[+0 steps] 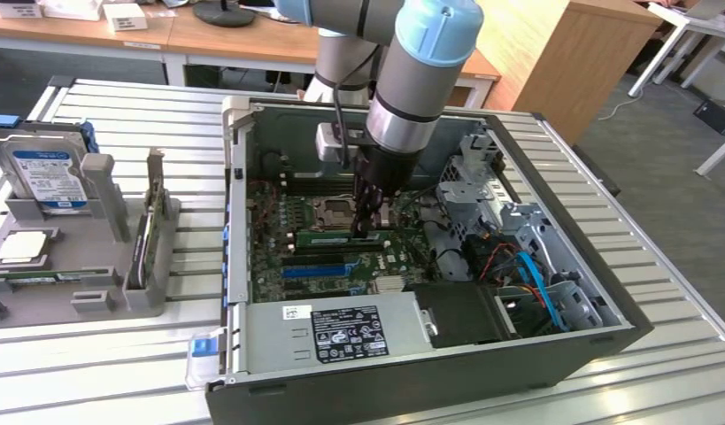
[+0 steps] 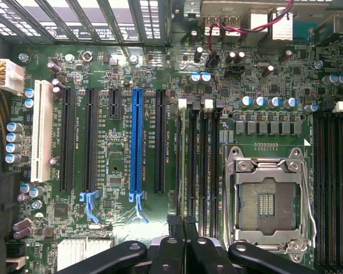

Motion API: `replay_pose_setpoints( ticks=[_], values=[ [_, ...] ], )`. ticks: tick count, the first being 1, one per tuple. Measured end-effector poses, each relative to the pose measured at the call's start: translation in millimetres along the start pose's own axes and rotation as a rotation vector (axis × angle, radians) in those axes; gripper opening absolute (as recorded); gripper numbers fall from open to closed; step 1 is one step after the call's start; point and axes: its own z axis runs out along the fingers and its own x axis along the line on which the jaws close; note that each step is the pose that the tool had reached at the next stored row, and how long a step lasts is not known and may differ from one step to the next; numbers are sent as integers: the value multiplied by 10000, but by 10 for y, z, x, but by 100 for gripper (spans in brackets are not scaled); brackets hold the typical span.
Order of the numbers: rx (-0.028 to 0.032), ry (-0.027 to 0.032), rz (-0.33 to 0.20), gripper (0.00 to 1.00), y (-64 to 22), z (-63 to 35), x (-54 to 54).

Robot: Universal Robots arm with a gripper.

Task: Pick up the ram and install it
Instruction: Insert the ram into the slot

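One arm stands straight down into an open computer case (image 1: pixel 235 159) that lies on its side on the slatted counter (image 1: pixel 90 381). Its end effector (image 1: pixel 365 228) is low at the motherboard (image 2: pixel 114 165), with the fingers drawn together and barely a slit between them.

The ram (image 1: pixel 333 237) stands on edge directly under the tips. It is a green stick lined up with the black memory slots (image 2: pixel 210 160), and most of its length runs away from the end effector toward the exterior view's left. The tips meet its top edge, but I cannot tell whether they pinch it or only rest on it.

In the wrist view, the metal-framed processor socket (image 2: pixel 268 200) lies just beside the fingers. A blue slot (image 2: pixel 137 142) and a white slot (image 2: pixel 41 128) sit farther off on the opposite side.

In the exterior view, the power supply (image 1: pixel 338 332) with its black label sits near the end effector, lower in the case. A hard drive (image 1: pixel 50 181) stands in a grey holder (image 1: pixel 103 297) well apart from it, outside the case toward the exterior view's left.
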Motion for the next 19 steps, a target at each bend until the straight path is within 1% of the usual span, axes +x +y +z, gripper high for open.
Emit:
replay_pose_setpoints(
  ticks=[19],
  values=[
    [-1, 2, 1, 12, 0, 9, -3]
  ],
)
